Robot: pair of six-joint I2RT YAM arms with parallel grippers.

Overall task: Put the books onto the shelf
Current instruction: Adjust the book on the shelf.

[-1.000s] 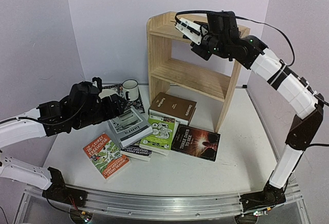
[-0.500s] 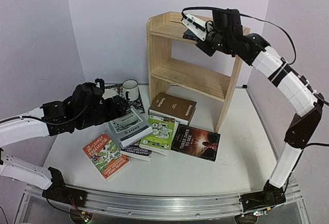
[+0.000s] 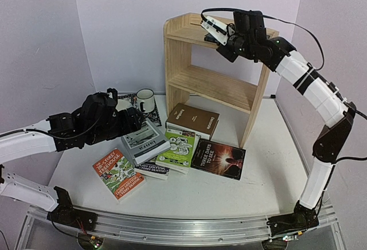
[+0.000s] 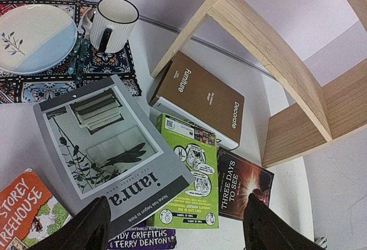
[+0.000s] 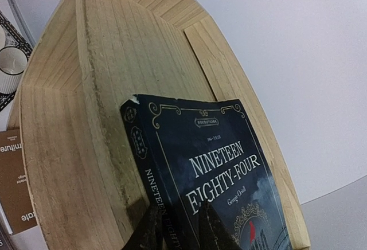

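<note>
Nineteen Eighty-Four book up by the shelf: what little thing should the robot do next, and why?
Probably ease the dark-covered Nineteen Eighty-Four paperback down onto the top board of the pale pine shelf. The right gripper pinches it near the spine with its jaws, and it sits tilted above that board, seemingly not yet resting.

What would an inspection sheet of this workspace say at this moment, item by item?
Surface: white table, no spill seen.
Job's things: pine shelf upright; Nineteen Eighty-Four at its top board; flat on the table lie the grey book, orange Treehouse, green paperback, purple paperback partly covered, Decorate and Three Days to See.
Clutter: patterned mat with plate and mug.
Grippers: left gripper open above the grey book; right gripper shut on Nineteen Eighty-Four.
Cables: black cable loops above the right arm.
Surroundings: lilac walls; metal rail at the near edge.
</note>
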